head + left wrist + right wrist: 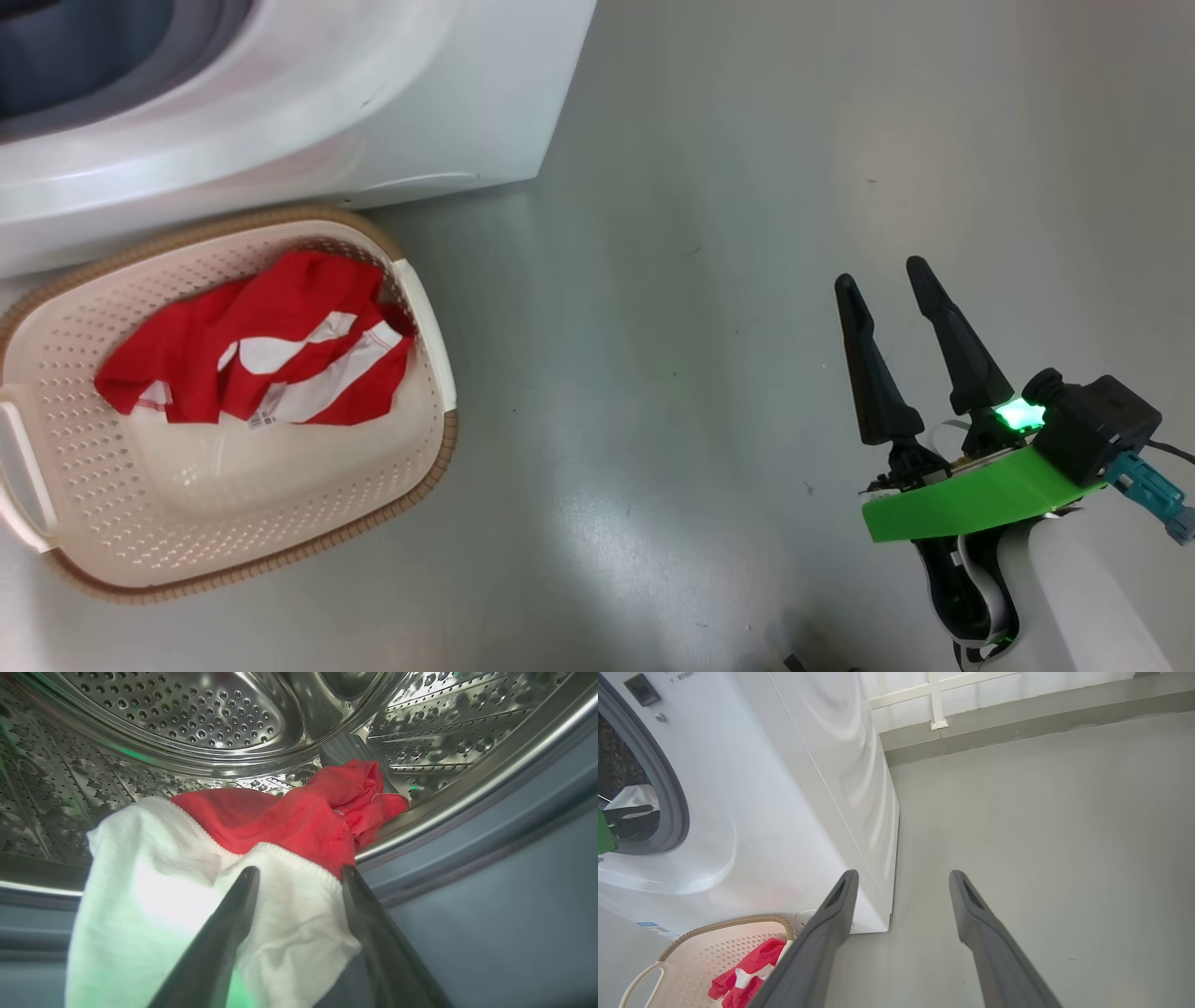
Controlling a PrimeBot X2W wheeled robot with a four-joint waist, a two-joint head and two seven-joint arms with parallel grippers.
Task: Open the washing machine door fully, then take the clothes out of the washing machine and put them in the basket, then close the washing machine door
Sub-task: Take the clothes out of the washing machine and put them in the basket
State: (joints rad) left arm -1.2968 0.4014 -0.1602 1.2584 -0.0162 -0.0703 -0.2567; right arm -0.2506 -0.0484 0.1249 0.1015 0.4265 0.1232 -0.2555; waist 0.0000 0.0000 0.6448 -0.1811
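washing machine [373, 93] with the basket [84, 467] just in front of it, a red striped garment [271, 355] lying inside
left gripper [299, 871] is inside the machine's steel drum [187, 709], fingers apart on either side of a white cloth [154, 882] draped over the drum lip, a red cloth [289, 816] bunched just behind it. right gripper [882, 273] hangs over the floor [700, 280] well to the right of the machine, fingers spread and holding nothing.
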